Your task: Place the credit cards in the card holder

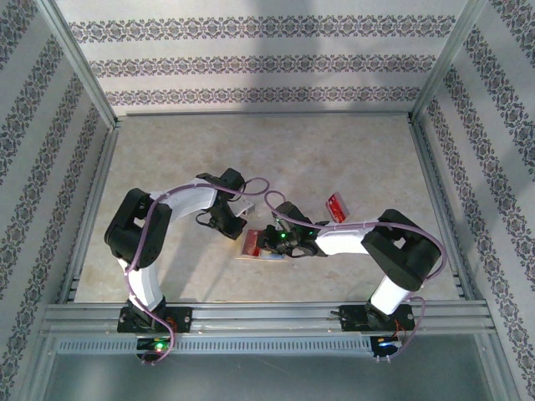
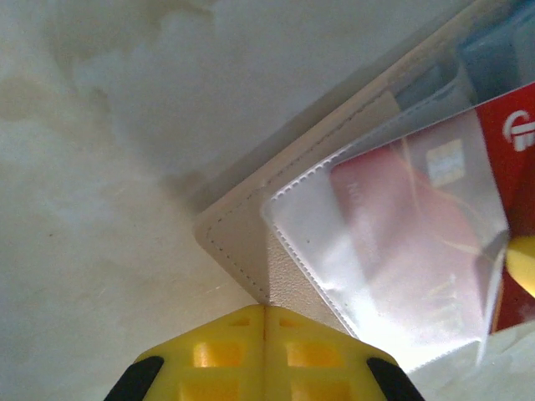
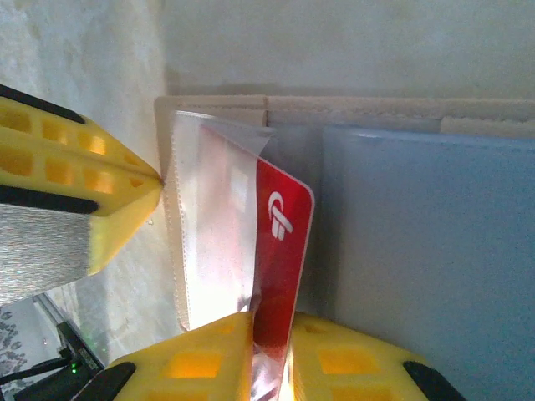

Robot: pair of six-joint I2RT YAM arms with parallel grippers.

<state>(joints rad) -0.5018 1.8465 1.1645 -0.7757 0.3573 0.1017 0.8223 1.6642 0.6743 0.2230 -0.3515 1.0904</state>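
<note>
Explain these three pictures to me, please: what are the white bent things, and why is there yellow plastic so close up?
The white bent things are two robot arms bolted to a table, filmed from above. The other two pictures come from small cameras on their wrists, so the yellow plastic is their own fingers. The left gripper is shut, pressing on the corner of the open tan card holder. The right gripper has a red credit card between its fingers, partly slid into a clear sleeve of the holder. Another red thing lies further back on the table.
</note>
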